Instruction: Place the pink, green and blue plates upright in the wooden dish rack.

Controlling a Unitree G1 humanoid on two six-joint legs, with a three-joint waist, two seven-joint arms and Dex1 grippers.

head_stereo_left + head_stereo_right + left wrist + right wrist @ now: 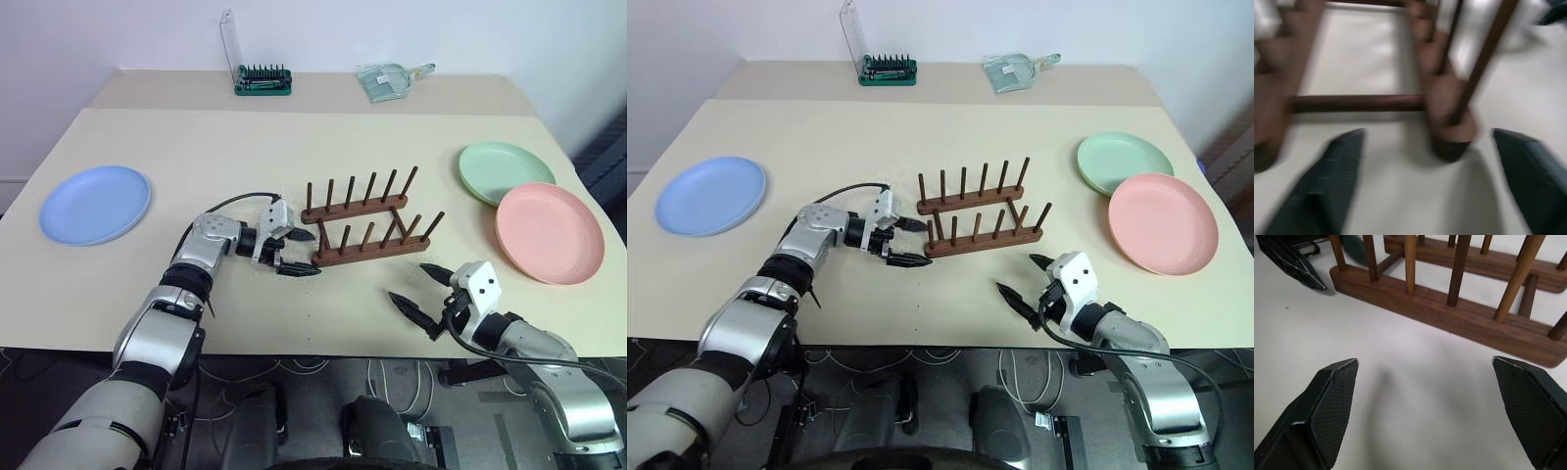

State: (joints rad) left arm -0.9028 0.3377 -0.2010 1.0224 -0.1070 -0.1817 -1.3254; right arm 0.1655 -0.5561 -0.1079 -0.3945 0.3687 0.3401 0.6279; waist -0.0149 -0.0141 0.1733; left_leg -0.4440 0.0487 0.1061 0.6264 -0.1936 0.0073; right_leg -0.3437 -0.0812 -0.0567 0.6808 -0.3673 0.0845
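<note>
The wooden dish rack sits empty near the middle of the tabletop, its two rows of pegs bare, so as I read it none of the three plates has gone in yet and the whole placing job is still ahead of me. My left claw is at the rack's left end with its fingers spread; one fingertip lies on each side of the end of the near rail, and I cannot tell whether either one touches the wood. It holds nothing. My right claw hangs just in front of the rack's near rail, fingers wide apart and empty, low over bare tabletop.

Further out, the pink plate lies flat at the right edge, with the green plate just behind it and slightly tucked under its rim. The blue plate lies flat well away on the left side. At the back stand a green tool holder and a clear dustpan, neither part of my job.

My guess is that the pink plate, nearest my right claw, is the easiest first pick
</note>
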